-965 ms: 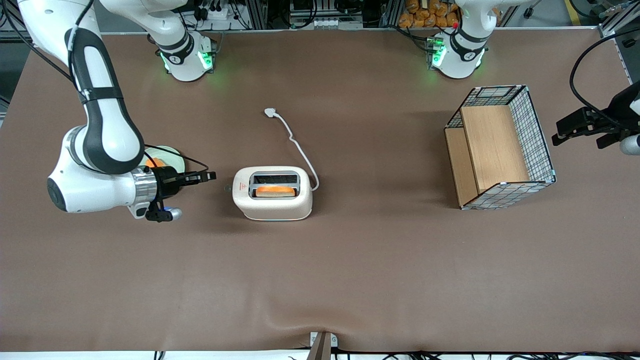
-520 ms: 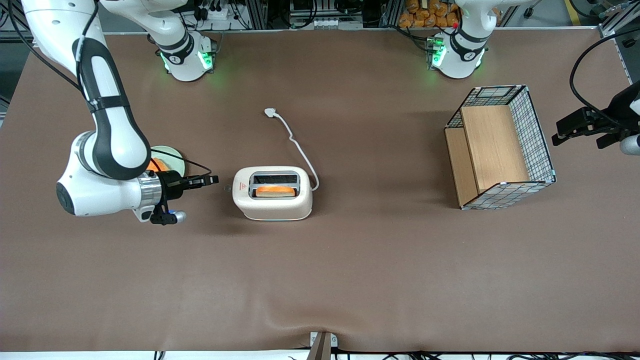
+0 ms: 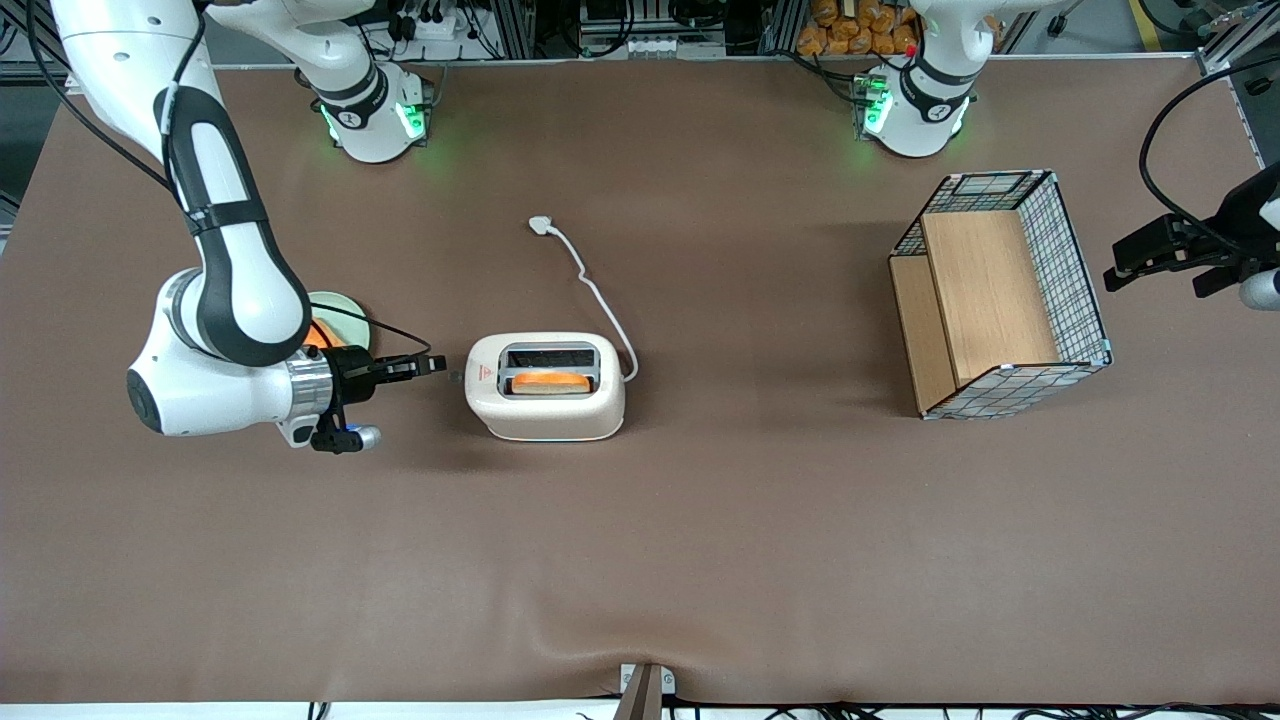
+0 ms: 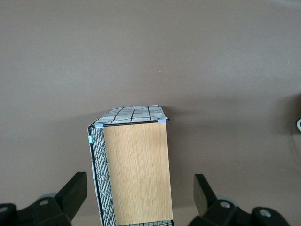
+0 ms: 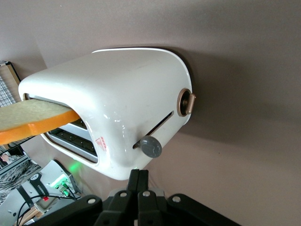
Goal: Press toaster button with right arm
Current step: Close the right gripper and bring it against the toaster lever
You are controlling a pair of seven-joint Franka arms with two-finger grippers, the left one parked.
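Front view: 1 toaster [image 3: 545, 387] near the table's middle, closer to the working arm's edge, 1 slice of toast [image 3: 550, 382] in its slot. Gripper [image 3: 432, 365] level with the toaster button [image 3: 455, 378], just short of it, apparently apart.

Left wrist view: only 1 wire basket [image 4: 135, 169].

Right wrist view: fingers [image 5: 138, 181] clenched together, holding nothing, aimed just beside the grey nub [image 5: 150, 146]; 1 tan dial [image 5: 186, 102] nearby. Possible trouble: tips sliding past the nub and shoving the light toaster along the table.
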